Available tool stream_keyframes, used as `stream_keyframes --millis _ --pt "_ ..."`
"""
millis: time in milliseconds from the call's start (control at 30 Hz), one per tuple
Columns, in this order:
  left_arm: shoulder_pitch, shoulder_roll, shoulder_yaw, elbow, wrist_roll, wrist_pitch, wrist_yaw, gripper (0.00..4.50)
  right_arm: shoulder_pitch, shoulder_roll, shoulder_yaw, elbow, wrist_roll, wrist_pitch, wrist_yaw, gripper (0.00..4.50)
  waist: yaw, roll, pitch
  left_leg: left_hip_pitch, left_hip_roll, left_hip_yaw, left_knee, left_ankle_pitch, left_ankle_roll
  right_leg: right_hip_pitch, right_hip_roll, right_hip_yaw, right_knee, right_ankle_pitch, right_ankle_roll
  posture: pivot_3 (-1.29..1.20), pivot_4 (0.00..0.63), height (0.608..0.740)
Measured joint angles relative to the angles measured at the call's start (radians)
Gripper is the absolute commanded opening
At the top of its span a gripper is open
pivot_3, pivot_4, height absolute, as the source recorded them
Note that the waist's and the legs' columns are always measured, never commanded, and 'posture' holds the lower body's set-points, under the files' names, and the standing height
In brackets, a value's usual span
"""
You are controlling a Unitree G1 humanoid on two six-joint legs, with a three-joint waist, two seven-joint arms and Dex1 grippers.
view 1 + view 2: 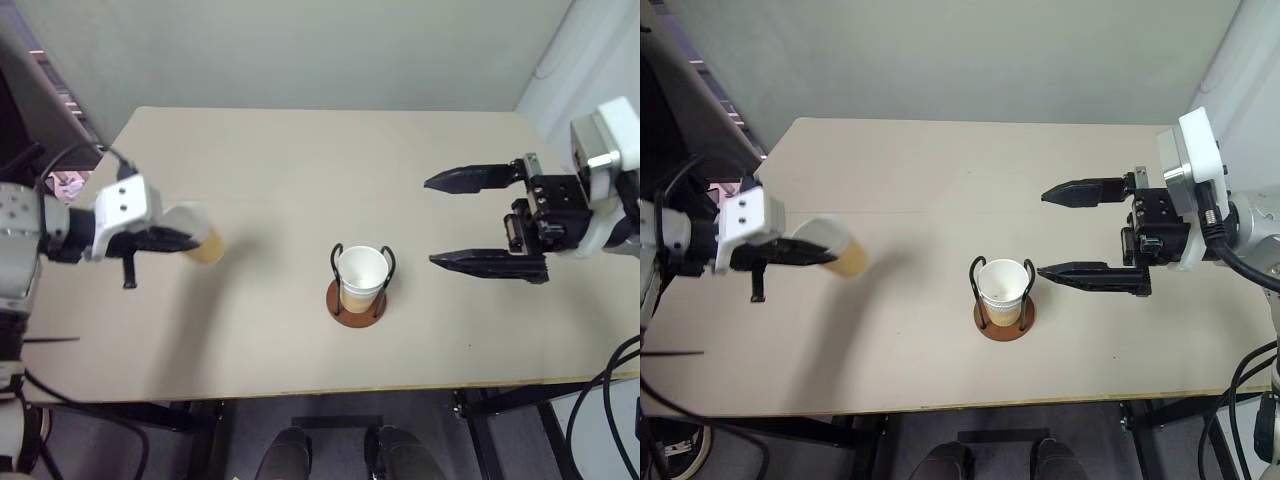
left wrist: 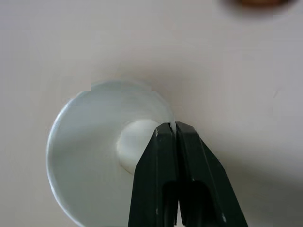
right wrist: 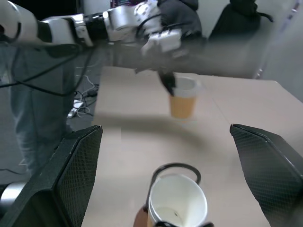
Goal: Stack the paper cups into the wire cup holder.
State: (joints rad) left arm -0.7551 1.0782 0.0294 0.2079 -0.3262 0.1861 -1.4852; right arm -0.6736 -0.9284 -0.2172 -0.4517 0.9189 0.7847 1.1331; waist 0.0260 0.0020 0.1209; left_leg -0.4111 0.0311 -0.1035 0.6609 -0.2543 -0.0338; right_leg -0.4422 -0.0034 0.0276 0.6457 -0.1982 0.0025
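My left gripper [image 1: 188, 240] is shut on the rim of a tan-orange paper cup [image 1: 203, 243], which hangs tilted above the left part of the table. In the left wrist view its fingertips [image 2: 161, 135] pinch the white rim, one inside the cup [image 2: 90, 156]. The wire cup holder [image 1: 357, 314], a reddish-brown disc with black wire loops, stands near the table's front middle with another paper cup [image 1: 361, 272] upright in it. My right gripper [image 1: 430, 222] hovers open just right of the holder, pointing left, with nothing between its fingers [image 3: 71, 179].
The beige table [image 1: 300, 160] has its front edge close in front of the holder. Dark equipment stands beyond the table's left back corner [image 1: 40, 90]. A pale wall [image 1: 300, 50] runs along the far edge.
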Motion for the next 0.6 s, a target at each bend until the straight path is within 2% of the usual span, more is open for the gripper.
stream_keyframes --millis 67,167,233,433,600 --pt "-0.172 -0.092 -0.007 -0.062 -0.131 0.066 -0.064 0.03 0.015 -0.013 -0.008 -0.012 -0.001 0.000 -0.017 4.50 0.007 0.000 0.000 -0.002 -0.001 0.000 0.004 0.000 0.002 0.000 -0.001 0.000 -0.001 0.002 0.002 0.00 0.150 0.740" --pt "-0.331 -0.147 -0.051 -0.093 -0.233 0.085 -0.085 0.03 0.037 -0.027 -0.017 -0.029 0.000 -0.001 -0.035 4.50 0.003 0.001 -0.001 -0.003 -0.002 0.004 0.006 -0.002 0.005 0.001 -0.003 0.002 -0.003 0.005 0.006 0.00 0.150 0.740" --pt "-0.404 -0.176 -0.124 -0.072 -0.270 0.061 -0.086 0.03 0.064 -0.040 -0.038 -0.037 -0.001 -0.001 -0.049 4.50 -0.003 0.003 -0.001 -0.002 -0.002 0.005 0.005 -0.001 0.005 0.001 -0.003 0.003 -0.003 0.005 0.008 0.00 0.150 0.740" --pt "-0.483 -0.205 -0.422 -0.001 -0.350 -0.067 -0.088 0.03 0.125 -0.068 -0.085 -0.095 0.006 -0.001 -0.101 4.50 -0.009 0.004 0.000 -0.002 0.000 0.004 0.005 0.000 0.004 0.001 -0.001 0.002 -0.003 0.005 0.011 0.00 0.150 0.740" --pt "-0.509 -0.192 -0.583 0.021 -0.401 -0.175 -0.088 0.03 0.176 -0.089 -0.122 -0.127 0.021 0.000 -0.133 4.50 -0.006 0.004 0.000 -0.004 -0.001 0.004 0.007 0.000 0.004 0.001 -0.002 0.003 -0.004 0.004 0.016 0.00 0.150 0.740"
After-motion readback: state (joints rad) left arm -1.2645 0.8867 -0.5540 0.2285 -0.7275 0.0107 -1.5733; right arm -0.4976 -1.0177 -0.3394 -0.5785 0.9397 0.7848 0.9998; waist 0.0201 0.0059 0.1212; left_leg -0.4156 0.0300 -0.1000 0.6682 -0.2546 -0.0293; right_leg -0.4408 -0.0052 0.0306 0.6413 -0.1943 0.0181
